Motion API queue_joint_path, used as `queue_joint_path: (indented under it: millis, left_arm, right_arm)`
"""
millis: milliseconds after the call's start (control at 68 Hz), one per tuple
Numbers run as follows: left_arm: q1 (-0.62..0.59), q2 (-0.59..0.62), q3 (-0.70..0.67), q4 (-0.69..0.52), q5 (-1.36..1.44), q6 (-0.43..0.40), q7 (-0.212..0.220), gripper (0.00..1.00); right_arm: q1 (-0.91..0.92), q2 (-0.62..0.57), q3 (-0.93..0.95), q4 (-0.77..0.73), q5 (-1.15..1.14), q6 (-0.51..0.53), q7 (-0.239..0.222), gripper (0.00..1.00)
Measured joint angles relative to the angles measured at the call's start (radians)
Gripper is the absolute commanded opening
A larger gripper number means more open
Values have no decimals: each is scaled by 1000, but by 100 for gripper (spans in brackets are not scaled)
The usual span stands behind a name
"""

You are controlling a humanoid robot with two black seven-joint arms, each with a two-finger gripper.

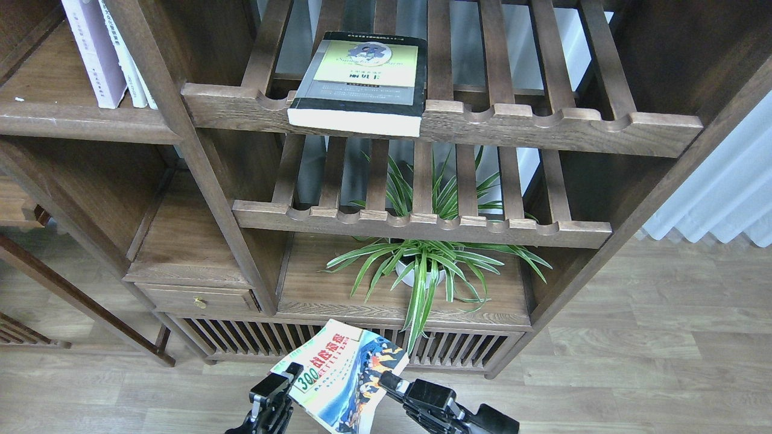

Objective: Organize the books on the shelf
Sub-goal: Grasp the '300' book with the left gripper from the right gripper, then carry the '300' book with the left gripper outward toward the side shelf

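Observation:
The colourful book marked "300" (344, 380) hangs low in front of the bookcase, tilted, between my two grippers. My left gripper (282, 381) grips its left edge by the "300". My right gripper (391, 382) grips its right edge. The thick black-edged book with the yellow-green cover (362, 78) lies flat on the upper slatted rack, its page edge sticking out over the front rail. The pale lavender-white book (90, 51) stands upright on the solid dark-brown shelf (78, 126) at the upper left, next to two thin white books.
A potted spider plant (422, 265) stands on the low board under the second slatted rack (422, 226). A small drawer (196, 299) sits at the lower left. A thick wooden post (199, 169) separates the solid shelf from the racks. Wooden floor lies below.

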Motion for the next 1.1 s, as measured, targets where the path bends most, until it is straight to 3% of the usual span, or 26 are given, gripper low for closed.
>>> queue_joint_path:
  millis: [250, 544, 677, 868, 1104]
  left_arm:
    - [27, 13, -176, -48, 99, 0, -19, 0]
    - [162, 111, -388, -313, 196, 0, -10, 1]
    - [244, 191, -561, -411, 216, 0, 11, 1]
    - [304, 259, -805, -427, 218, 0, 68, 1]
    - [305, 347, -1007, -426, 212, 0, 75, 1]
  right_arm:
    - [4, -58, 5, -6, -7, 0, 8, 100]
    - [13, -72, 5, -50, -6, 0, 9, 100]
    - [16, -65, -4, -60, -10, 0, 9, 100]
    - [29, -36, -8, -66, -15, 1, 7, 100]
    - [38, -13, -14, -90, -16, 1, 5, 100]
